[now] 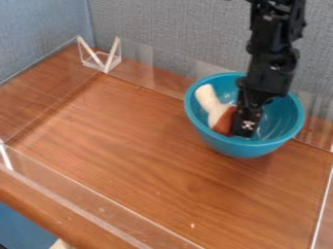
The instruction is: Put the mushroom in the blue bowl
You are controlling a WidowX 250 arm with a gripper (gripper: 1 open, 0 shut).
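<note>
- Since the table (117,136) is the biggest thing I see, I start there: a brown wood-grain top, glossy, fenced by a low clear acrylic wall (156,209) on every side I can make out.
- Behind it hangs a grey-blue backdrop (169,29), and a small clear folded stand (99,54) sits at the far left corner, well apart from the work.
- The blue bowl (279,141) stands at the right side of the table, near the far wall, upright and deep.
- My arm (271,49) comes straight down into the bowl, so the gripper (247,122) sits inside the rim.
- The mushroom (227,119) is in the bowl too: I see an orange-red patch beside the gripper and a cream shape (205,100) leaning on the inner wall at the left, though I cannot say whether that is its stem.
- The gripper looks partly open with the red piece right at its fingers; whether it grips the mushroom or merely touches it, I cannot tell from this view.
- My judgement: the placing is nearly done, so I should open fully low in the bowl, then lift straight up without clipping the rim or dragging the toy out.
</note>
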